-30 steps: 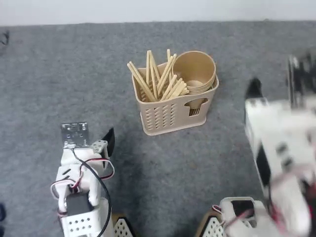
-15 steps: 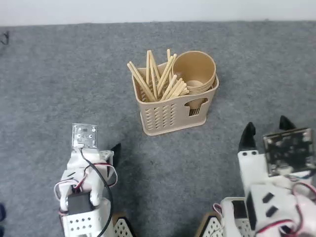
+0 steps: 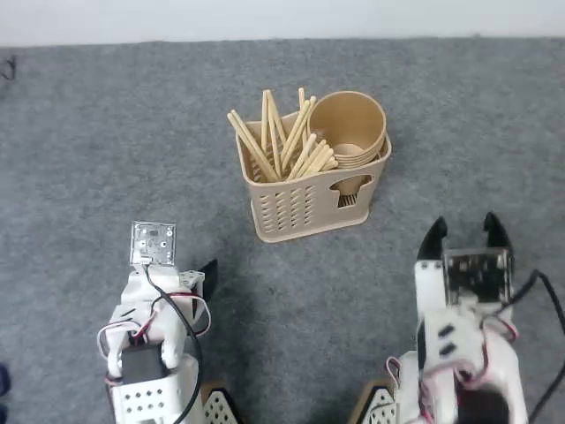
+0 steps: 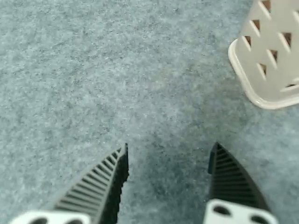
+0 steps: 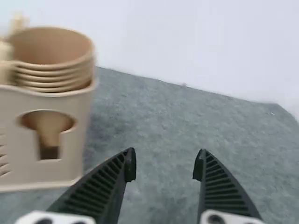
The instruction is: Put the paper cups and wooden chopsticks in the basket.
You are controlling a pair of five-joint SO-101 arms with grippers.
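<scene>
Right end effector [image 3: 461, 231] drawn back to near right over last second, fingers apart, nothing held. Left end effector [image 4: 169, 150] retracted slightly at near left, likewise spread and empty. Paper cups [image 3: 349, 124] and wooden chopsticks [image 3: 282, 137] seen standing in basket [image 3: 305, 208] at centre of tabletop [image 3: 106, 132]; task judged done

Lab setup: grey felt [image 3: 106, 132], white wall [image 5: 187, 42]

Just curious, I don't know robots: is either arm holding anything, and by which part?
Nothing. The left arm and right arm have open, empty jaws; tan paper cups and wooden chopsticks sit in the beige plastic basket.
</scene>
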